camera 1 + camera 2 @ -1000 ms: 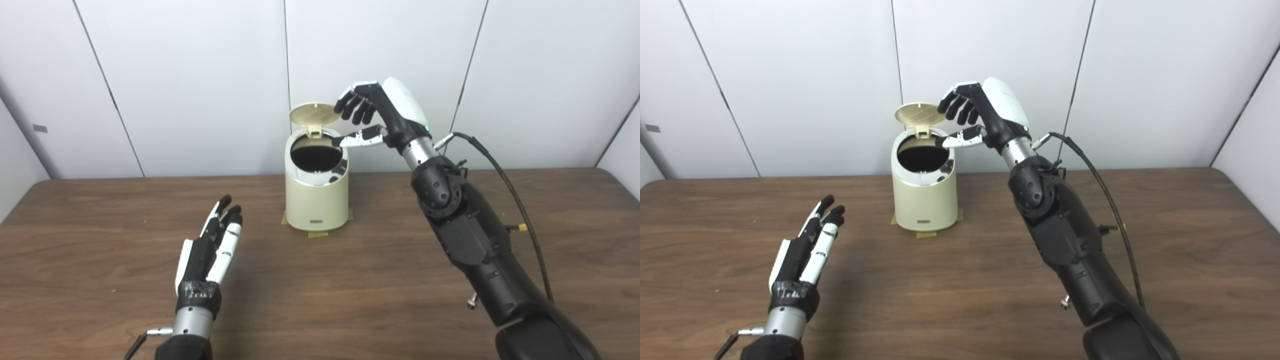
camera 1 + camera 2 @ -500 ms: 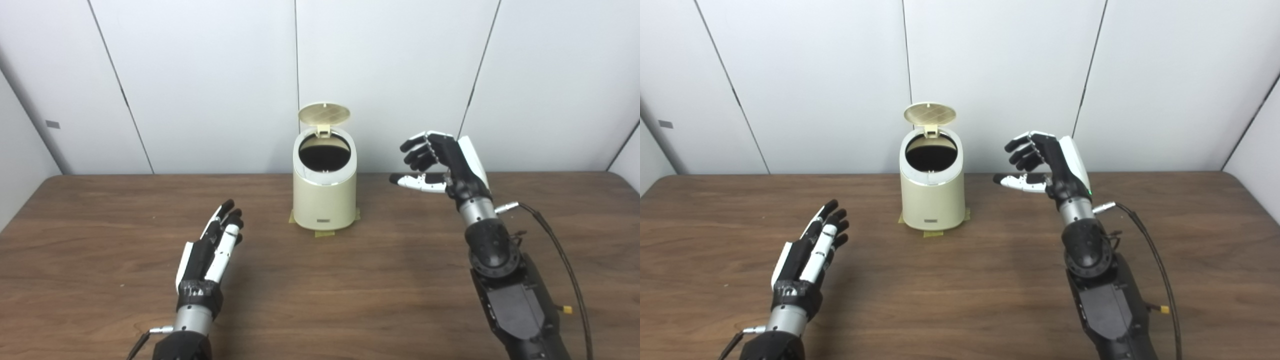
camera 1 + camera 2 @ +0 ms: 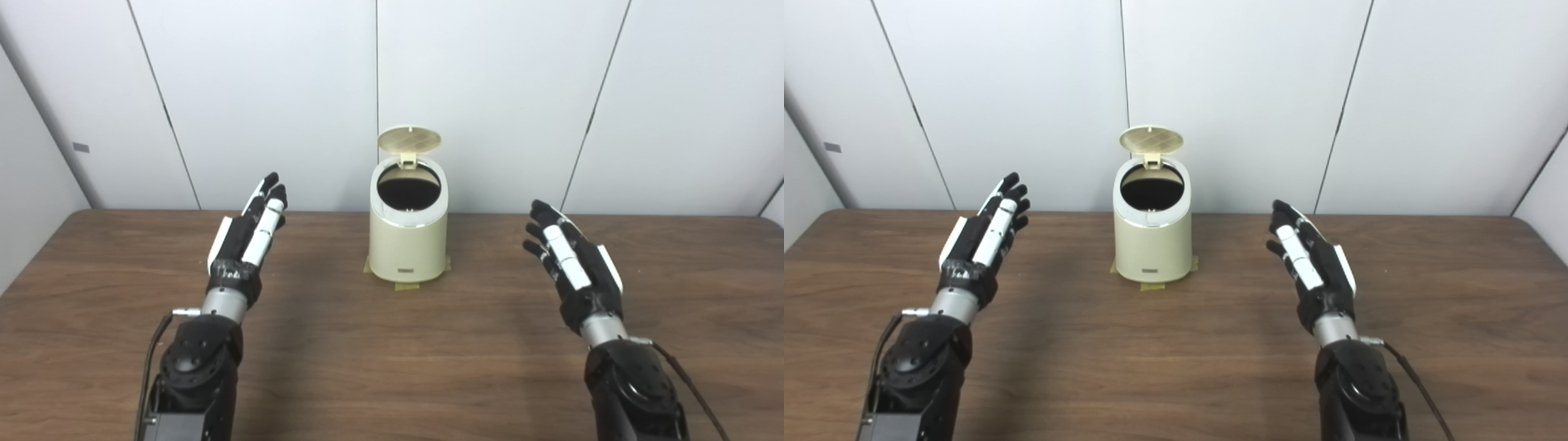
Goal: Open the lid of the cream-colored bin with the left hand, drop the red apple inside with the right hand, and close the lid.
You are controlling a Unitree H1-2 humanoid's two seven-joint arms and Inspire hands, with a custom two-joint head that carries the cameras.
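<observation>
The cream-colored bin (image 3: pixel 408 245) stands at the back middle of the table, taped down at its base. Its round lid (image 3: pixel 409 139) stands up open behind the dark mouth (image 3: pixel 408 186). No red apple shows in either view; the inside of the bin is dark. My left hand (image 3: pixel 247 231) is open and empty, raised over the table left of the bin. My right hand (image 3: pixel 572 265) is open and empty, raised right of the bin. Neither hand touches the bin.
The brown wooden table (image 3: pixel 392 349) runs to white wall panels (image 3: pixel 275 92) close behind the bin. Yellow tape (image 3: pixel 406 285) sticks out under the bin. A black cable (image 3: pixel 689 383) trails from my right arm.
My right hand drew back from the lid, came down to the right and straightened its fingers. My left hand rose and moved forward. The camera view shifted slightly.
</observation>
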